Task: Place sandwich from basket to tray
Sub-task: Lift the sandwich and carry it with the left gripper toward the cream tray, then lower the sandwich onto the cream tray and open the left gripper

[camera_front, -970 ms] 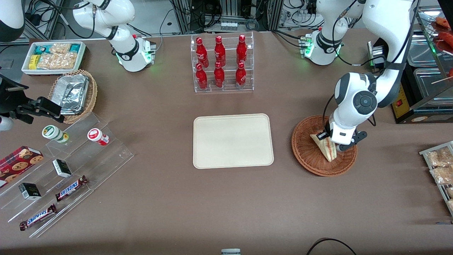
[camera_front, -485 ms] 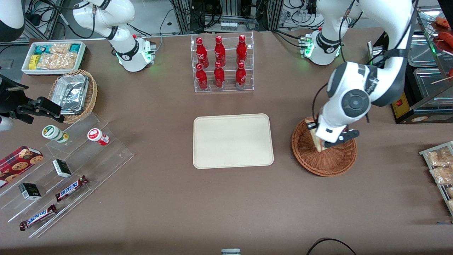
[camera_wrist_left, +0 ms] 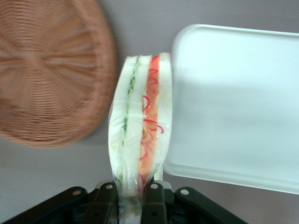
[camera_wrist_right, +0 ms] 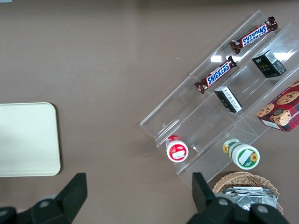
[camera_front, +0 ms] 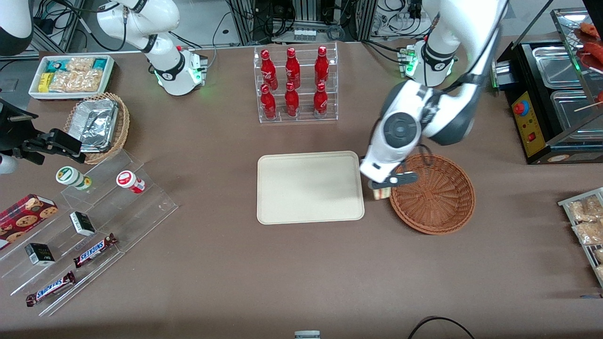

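A brown table is seen from the front, and the cream tray (camera_front: 310,187) at its middle is taken here as the landmark. Just beside the tray, toward the working arm's end of the table, a round reddish-brown wicker basket (camera_front: 433,194) is set, and nothing is seen lying in it. The gripper (camera_front: 382,187) of the left arm is held in the air above the narrow strip of table between tray and basket. Its fingers (camera_wrist_left: 154,204) are closed to a narrow gap on one end of the sandwich (camera_wrist_left: 141,140), a wrapped wedge of white bread in which green and red-orange filling is shown in layers. The sandwich is carried on edge, hanging free of the table, with only its gripped end held. In the front view only a small part of the sandwich (camera_front: 380,193) is shown below the gripper. The carry is judged to be well along, though the tray has not yet been reached. Since only one end of a soft, film-wrapped wedge is pinched, a slip or swing during travel is judged possible. If it were released too soon, it could land on the tray's rim or on the bare table beside it.
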